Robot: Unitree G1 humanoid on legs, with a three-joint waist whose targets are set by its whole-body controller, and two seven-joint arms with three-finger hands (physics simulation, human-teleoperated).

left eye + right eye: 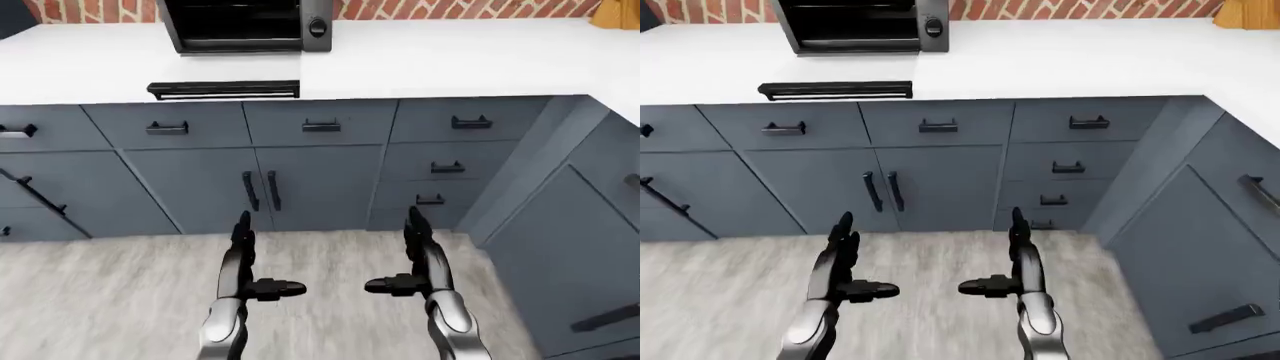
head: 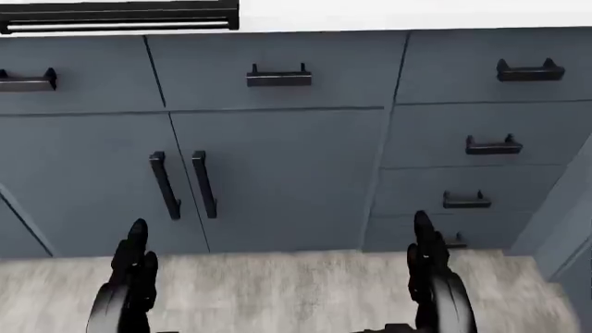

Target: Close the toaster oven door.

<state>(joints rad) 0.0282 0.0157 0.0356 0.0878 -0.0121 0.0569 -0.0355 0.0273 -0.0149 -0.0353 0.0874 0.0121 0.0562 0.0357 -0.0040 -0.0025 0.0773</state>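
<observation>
You are holding both hands low, fingers spread and gripping nothing: left hand (image 1: 243,259), right hand (image 1: 420,255). The toaster oven (image 1: 245,26) is sitting well above your fingertips on the counter (image 1: 450,60), its door (image 1: 223,90) hanging open, flat over the edge, awaiting an upward push.

I see a black toaster oven (image 1: 245,26) with a dark grey side panel, on a plain white worktop (image 1: 450,60). Behind it runs a red brick wall (image 1: 90,9) with pale mortar lines. The cabinets (image 1: 320,180) below are slate blue-grey with black handles. The floor (image 1: 100,292) is pale grey wood-grain. My left robot hand (image 1: 243,259) and right robot hand (image 1: 420,259) are glossy black, on silver-grey forearms.
</observation>
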